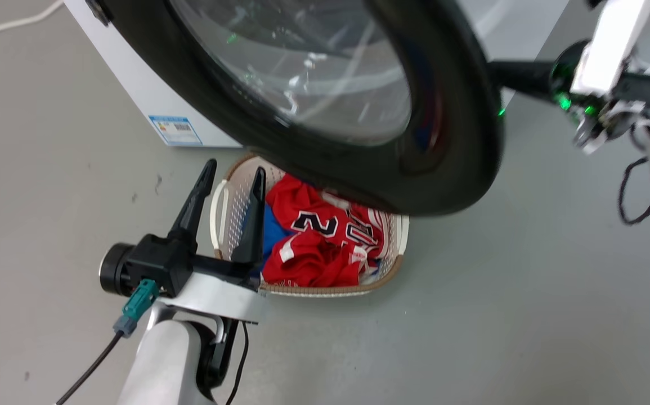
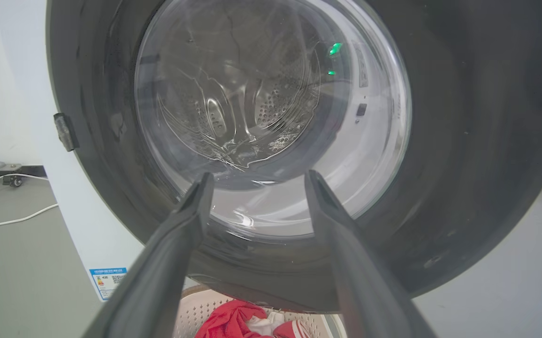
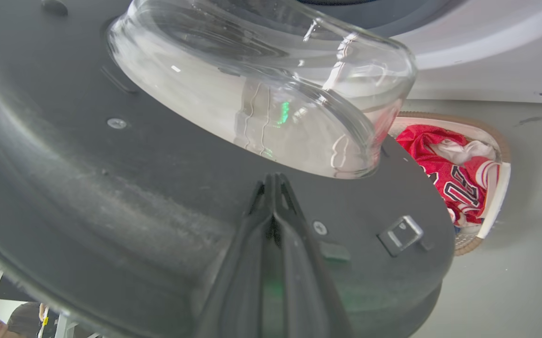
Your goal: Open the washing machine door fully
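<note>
Large round glossy black washing machine door [image 1: 448,112]: being held part-open, off the big white washing machine [image 1: 133,79]. Right gripper [image 3: 275,180]: fingers closed together, empty, being pressed on the inner face, seemingly to push it wider. Left gripper [image 1: 233,167]: being held spread, empty, before the outer face.

Bright even light, soft shadows, glare on the washing machine door [image 1: 313,95], wrist views bent at edges

One door [image 1: 448,112], one basket [image 1: 330,291] — two hands [image 1: 233,167] [image 3: 275,178]
</note>
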`<state>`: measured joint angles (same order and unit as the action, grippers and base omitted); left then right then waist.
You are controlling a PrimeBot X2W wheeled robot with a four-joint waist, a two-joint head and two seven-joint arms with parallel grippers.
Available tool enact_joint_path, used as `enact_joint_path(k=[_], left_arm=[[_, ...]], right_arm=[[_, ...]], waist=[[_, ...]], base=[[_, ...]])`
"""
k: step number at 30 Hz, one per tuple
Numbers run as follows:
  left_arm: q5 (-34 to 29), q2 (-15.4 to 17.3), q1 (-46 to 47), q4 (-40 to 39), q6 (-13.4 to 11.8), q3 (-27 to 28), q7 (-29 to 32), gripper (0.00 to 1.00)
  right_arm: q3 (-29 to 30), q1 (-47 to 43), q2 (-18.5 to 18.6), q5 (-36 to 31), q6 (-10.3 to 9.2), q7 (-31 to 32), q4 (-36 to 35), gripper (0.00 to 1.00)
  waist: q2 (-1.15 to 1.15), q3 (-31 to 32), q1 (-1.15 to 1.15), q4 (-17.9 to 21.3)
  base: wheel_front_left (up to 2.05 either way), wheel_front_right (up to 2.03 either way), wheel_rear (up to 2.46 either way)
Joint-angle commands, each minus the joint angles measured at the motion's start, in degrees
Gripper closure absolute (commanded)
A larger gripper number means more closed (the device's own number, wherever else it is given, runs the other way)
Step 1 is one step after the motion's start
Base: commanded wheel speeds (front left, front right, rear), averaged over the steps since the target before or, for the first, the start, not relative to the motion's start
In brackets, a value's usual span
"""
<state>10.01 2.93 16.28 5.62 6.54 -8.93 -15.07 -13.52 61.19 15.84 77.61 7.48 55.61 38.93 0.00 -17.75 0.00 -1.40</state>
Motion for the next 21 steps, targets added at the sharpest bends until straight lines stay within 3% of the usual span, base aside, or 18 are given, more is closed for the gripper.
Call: enact_joint_path(k=[1,5,15,21], left_arm=[[0.27,-0.07,-1.23,0.31,0.07,0.11,-0.15,0.00],[0.22,-0.06,-4.19,1.11,0.43,0.16,-0.15,0.00],[0.15,-0.06,-6.67,1.72,0.71,-0.12,-0.15,0.00],[0.42,-0.07,-7.28,2.14,0.82,-0.21,-0.16,0.00]], right_arm=[[-0.44,-2.42,-1.26,0.53,0.02,0.70,-0.97,1.00],[-1.66,-8.76,-4.45,0.76,0.02,2.28,-4.93,1.00],[-3.11,-15.55,-9.20,-0.02,0.02,3.36,-9.28,1.00],[-0.40,-18.34,-10.13,-0.64,0.02,-1.03,-11.12,1.00]], waist=[[0.00,2.76,0.00,0.04],[0.00,6.81,0.00,-0.01],[0.00,9.62,0.00,-0.42],[0.00,10.68,0.00,-0.50]], base=[[0.00,0.00,0.00],[0.00,0.00,0.00],[0.00,0.00,0.00],[0.00,0.00,0.00]])
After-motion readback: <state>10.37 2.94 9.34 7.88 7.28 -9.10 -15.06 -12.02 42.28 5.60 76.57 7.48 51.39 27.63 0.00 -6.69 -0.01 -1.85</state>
